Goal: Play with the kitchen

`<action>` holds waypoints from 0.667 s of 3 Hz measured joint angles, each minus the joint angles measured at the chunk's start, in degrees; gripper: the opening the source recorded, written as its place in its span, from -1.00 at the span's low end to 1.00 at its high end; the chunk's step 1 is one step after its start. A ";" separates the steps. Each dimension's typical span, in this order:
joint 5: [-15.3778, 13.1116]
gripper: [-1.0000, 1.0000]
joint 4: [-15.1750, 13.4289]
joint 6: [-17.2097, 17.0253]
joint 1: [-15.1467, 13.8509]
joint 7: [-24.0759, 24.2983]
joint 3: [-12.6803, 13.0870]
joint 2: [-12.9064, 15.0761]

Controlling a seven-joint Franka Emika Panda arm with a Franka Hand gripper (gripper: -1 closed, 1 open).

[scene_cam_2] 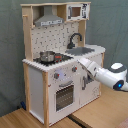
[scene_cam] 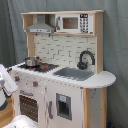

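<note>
The kitchen (scene_cam: 60,85) is a white and light-wood toy unit with a hood (scene_cam: 40,26), a microwave (scene_cam: 75,23), a black faucet (scene_cam: 86,57), a grey sink (scene_cam: 75,74) and an oven door (scene_cam: 28,106). A small metal pot (scene_cam_2: 46,56) stands on the stove. In the second exterior view my white arm (scene_cam_2: 105,75) reaches in from the second exterior view's right. My gripper (scene_cam_2: 76,68) is in front of the kitchen, clear of the knob (scene_cam_2: 74,69) on the front panel, above the oven door (scene_cam_2: 64,95). In the first exterior view only part of the arm (scene_cam: 5,82) shows at the first exterior view's left edge.
The kitchen stands on a wooden surface (scene_cam_2: 100,112) with a grey curtain (scene_cam_2: 10,45) behind it. A second knob (scene_cam_2: 56,76) sits left of the gripper. A cupboard door (scene_cam: 63,106) is below the sink.
</note>
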 joint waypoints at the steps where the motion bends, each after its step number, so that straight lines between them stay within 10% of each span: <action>1: 0.01 1.00 0.00 0.48 0.24 -7.11 -2.40 0.01; 2: 0.03 1.00 0.01 1.05 0.61 -14.42 -5.23 0.17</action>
